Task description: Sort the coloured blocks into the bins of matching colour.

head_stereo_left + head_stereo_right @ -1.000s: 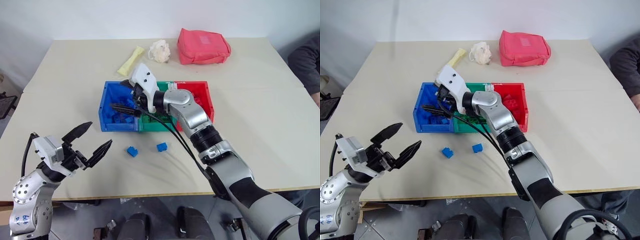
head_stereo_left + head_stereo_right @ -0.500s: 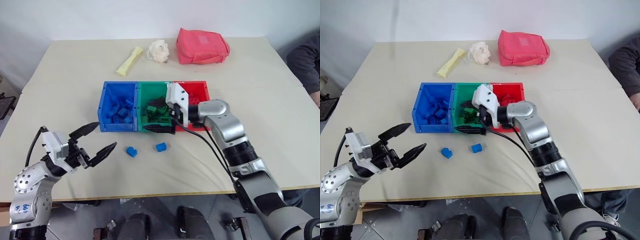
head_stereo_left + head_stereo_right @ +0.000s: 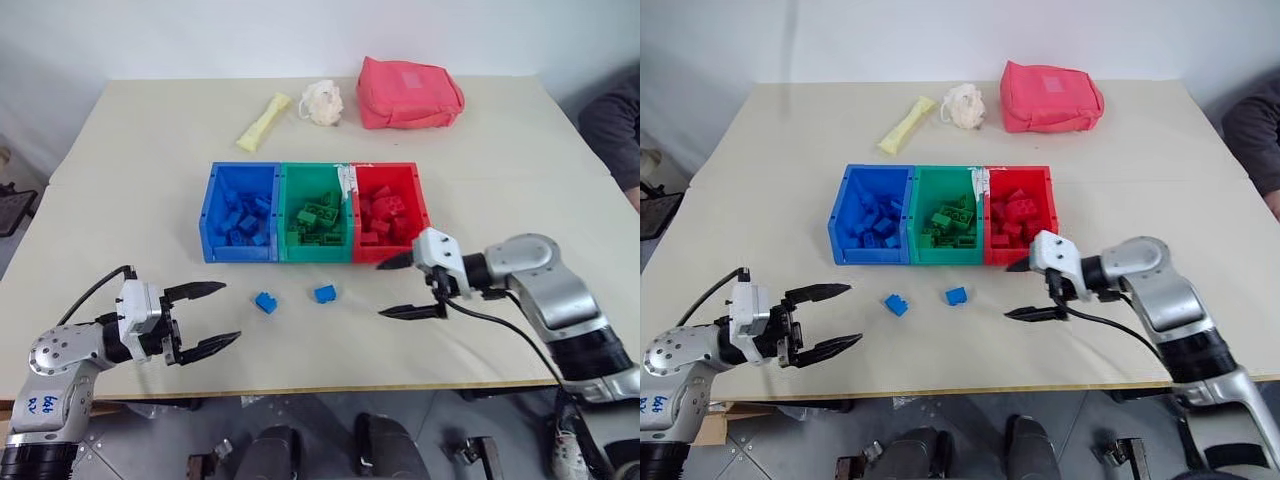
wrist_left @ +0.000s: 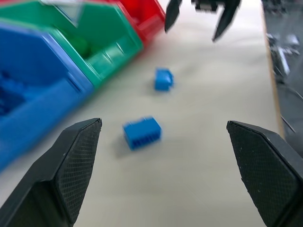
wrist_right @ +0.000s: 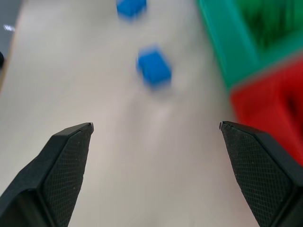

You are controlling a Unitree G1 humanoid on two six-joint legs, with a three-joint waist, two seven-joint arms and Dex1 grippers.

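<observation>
Left pincer (image 3: 206,318) hangs low over the near left part of the tabletop (image 3: 140,180), fingers spread wide, nothing between them, pointing toward the middle. Right pincer (image 3: 403,287) is over the near right part, also released and empty, pointing back toward the left one.

Two blue blocks lie loose on the tabletop between the two pincers: one (image 3: 264,302) nearer the left pincer, the other (image 3: 324,294) nearer the right. Neither pincer touches a block. Both blocks sit just in front of the bins, apart from each other.

Blue bin (image 3: 211,215), green bin (image 3: 283,205) and red bin (image 3: 420,200) stand joined in a row mid-table, blue on the left. More blue blocks (image 3: 243,218) lie inside the blue bin; green bricks (image 3: 316,220) in the green one, red bricks (image 3: 384,215) in the red one.

At the far edge: a red pouch (image 3: 410,92), a white crumpled lump (image 3: 322,101), a pale yellow packet (image 3: 262,121). White wall behind. A person's dark sleeve (image 3: 618,125) shows at the right edge.
</observation>
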